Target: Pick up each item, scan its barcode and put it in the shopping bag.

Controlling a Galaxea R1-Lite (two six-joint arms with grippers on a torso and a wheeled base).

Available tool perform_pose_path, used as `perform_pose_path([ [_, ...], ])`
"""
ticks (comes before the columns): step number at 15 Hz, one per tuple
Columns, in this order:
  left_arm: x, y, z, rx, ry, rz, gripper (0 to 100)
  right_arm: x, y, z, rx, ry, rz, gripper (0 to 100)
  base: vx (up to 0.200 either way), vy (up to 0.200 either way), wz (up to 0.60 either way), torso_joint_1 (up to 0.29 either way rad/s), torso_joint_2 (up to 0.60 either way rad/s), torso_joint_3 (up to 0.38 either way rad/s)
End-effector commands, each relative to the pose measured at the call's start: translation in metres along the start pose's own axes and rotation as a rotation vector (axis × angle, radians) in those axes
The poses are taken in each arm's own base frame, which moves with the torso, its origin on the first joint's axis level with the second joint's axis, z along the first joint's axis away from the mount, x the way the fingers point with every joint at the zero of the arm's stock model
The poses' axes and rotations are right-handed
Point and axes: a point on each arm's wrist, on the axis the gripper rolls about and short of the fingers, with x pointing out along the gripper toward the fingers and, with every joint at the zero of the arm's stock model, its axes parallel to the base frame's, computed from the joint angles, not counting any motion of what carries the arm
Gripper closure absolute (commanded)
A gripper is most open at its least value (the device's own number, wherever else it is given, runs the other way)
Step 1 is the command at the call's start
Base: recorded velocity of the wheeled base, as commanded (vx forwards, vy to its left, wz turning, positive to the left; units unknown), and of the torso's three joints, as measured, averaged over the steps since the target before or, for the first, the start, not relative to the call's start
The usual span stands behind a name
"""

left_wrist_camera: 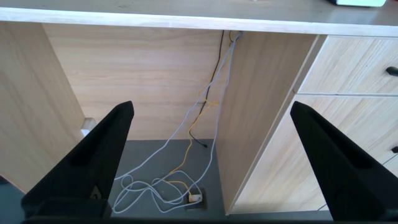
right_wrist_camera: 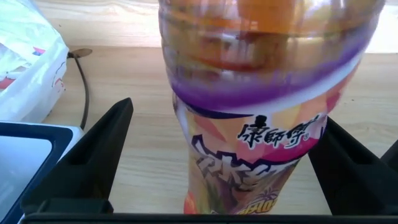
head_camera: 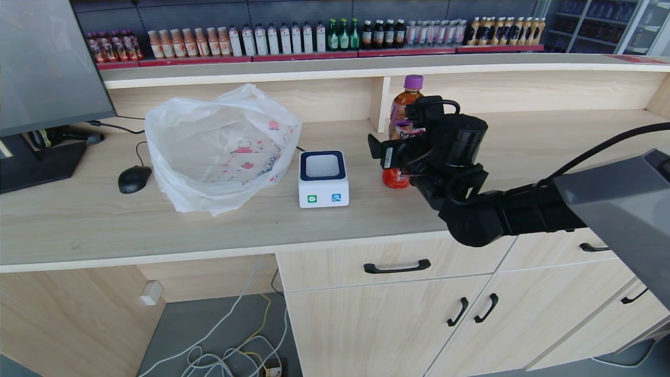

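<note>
My right hand (head_camera: 399,137) is open around the upright bottle (head_camera: 404,104), fingers (right_wrist_camera: 93,168) on either side. The scanner (head_camera: 323,178) lies just left. My left hand (left_wrist_camera: 211,109), open, hangs below the desk (head_camera: 366,214).

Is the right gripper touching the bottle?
Cannot tell. In the right wrist view the bottle stands between the right gripper's open fingers; counter shows beside one finger, but the other finger's edge meets the bottle's outline.

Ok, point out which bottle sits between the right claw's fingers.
The purple-capped orange bottle standing alone on the counter, beside the scanner; the other bottles line the back shelf.
</note>
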Motion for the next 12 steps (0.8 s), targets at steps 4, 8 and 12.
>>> perform_pose_path([
  [4, 0.0, 0.0, 0.0, -0.001, 0.0, -0.001, 0, 0.003, 0.0011, -0.0086, -0.006, 0.01, -0.001, 0, 0.0, 0.0, 0.0, 0.0, 0.0, 0.0],
  [8, 0.0, 0.0, 0.0, -0.001, 0.0, -0.001, 0, 0.0047, -0.002, -0.0103, -0.01, 0.012, -0.008, 0, 0.0, 0.0, 0.0, 0.0, 0.0, 0.0],
  [12, 0.0, 0.0, 0.0, -0.001, 0.0, 0.001, 0, 0.0099, -0.0006, -0.0078, -0.005, -0.01, -0.01, 0, 0.0, 0.0, 0.0, 0.0, 0.0, 0.0],
])
